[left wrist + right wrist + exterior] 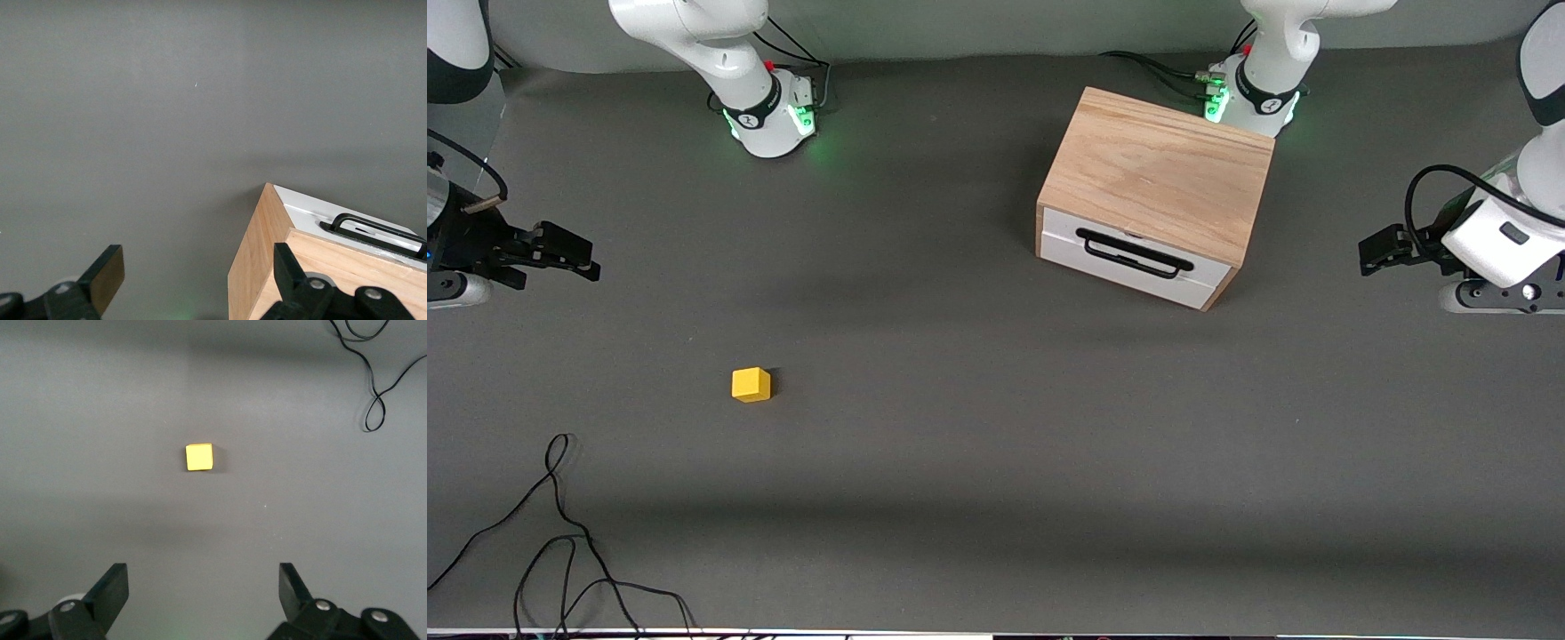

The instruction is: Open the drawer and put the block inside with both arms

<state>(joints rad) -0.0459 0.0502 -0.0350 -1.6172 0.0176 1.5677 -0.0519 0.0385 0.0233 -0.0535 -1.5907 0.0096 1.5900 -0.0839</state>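
a loose black cable (560,533) lies on the grey surface (978,444) nearest the front camera, at the right arm's end, nearer to that camera than the block. the block (751,385), a small yellow cube, sits alone on the surface, well apart from the cabinet, nearer to the front camera than it and toward the right arm's end; in the right wrist view the block (199,457) lies flat with bare surface all round it and the cable (373,380) off to one side. the cabinet (1156,173), a light oak box, stands farther from the front camera than the block, toward the left arm's end, just in front of the left arm's green-lit base (1249,98). its drawer (1134,258) is pushed in flush, the white front and black wire handle (1134,252) turned toward the front camera.

the right gripper (591,258) hangs above the surface at the right arm's end, away from the cabinet, its jaws spread wide and holding nothing. the left gripper (1368,253) hangs beside the cabinet at the left arm's end, its jaws also wide apart and empty; the left wrist view shows the cabinet's corner (267,267) and the drawer handle (373,230) below it. both arms wait.
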